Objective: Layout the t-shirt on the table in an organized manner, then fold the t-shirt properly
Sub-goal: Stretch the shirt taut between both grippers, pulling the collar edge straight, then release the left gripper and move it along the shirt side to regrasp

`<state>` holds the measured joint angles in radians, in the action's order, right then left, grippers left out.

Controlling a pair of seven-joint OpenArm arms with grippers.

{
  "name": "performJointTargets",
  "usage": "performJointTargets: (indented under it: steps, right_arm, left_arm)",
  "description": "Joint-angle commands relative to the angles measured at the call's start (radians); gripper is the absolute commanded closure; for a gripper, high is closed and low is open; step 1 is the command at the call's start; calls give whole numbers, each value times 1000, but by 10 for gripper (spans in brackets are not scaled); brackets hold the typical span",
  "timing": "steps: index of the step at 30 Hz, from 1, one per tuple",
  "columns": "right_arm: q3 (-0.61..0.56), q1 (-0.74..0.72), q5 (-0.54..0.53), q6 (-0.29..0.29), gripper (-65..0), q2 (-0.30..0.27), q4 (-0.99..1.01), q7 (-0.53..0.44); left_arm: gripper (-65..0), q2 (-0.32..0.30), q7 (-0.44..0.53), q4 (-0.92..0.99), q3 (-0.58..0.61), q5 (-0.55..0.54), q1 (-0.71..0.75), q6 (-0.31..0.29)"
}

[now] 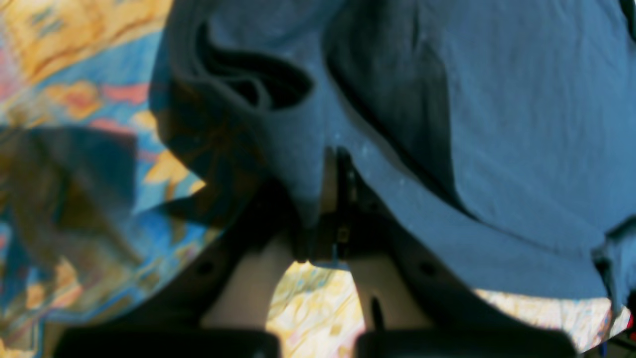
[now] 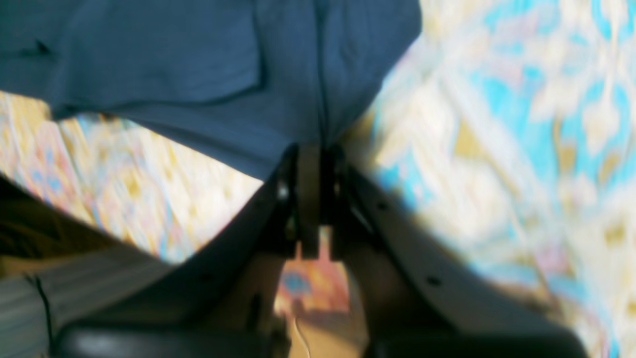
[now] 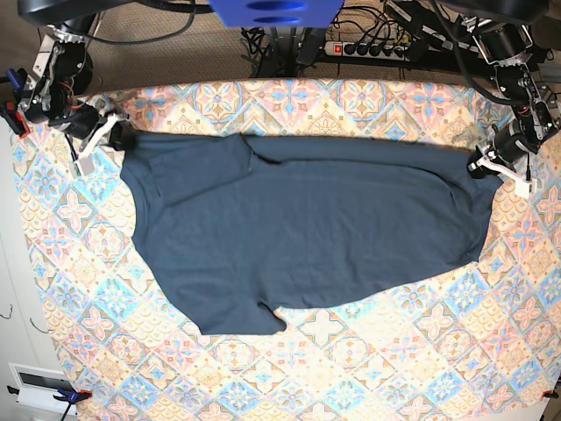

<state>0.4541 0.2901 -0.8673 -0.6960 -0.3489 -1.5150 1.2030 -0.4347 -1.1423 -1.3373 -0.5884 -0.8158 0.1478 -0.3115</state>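
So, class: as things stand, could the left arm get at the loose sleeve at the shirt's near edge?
Probably not at once: the left gripper is shut on the t-shirt at the far corner. The sleeve lies uncovered, so it would need to let go first.

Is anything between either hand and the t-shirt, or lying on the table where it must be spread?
Nothing visible. The left hand and right hand are each shut on an edge of the t-shirt, stretched between them over the table, which shows only its patterned cloth around the shirt.

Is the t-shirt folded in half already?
No, the t-shirt lies spread wide across the table, each end held by a gripper.
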Motion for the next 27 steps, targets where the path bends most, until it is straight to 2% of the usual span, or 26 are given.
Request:
performJointTargets:
  steps: [1, 6, 13, 18, 20, 23, 27]
  right_arm:
    - [27, 7, -5, -2, -3, -23, -23, -10]
    - [76, 84, -3, -2, -3, -23, -23, -1]
    - [70, 111, -2, -2, -5, -25, -25, -1]
    - [73, 113, 0, -2, -7, -25, -25, -2]
    - [74, 113, 12, -2, -7, -25, -26, -1]
    - [76, 113, 67, -2, -17, -25, -69, -4]
    - [79, 114, 118, -2, -101, -25, -143, -5]
  left_arm:
    - [0, -25, 15, -20, -8, -6, -9, 1]
    - [0, -20, 15, -21, -8, -7, 43, 1]
    - [0, -10, 14, -23, -6, -7, 105, 1]
    - [0, -8, -14, -113, -2, -7, 164, 1]
    - [-54, -3, -66, -169, -6, -9, 169, 1]
    - [-145, 14, -75, -221, -9, -7, 171, 7]
    - [-272, 9, -81, -219, -38, -1, 169, 8]
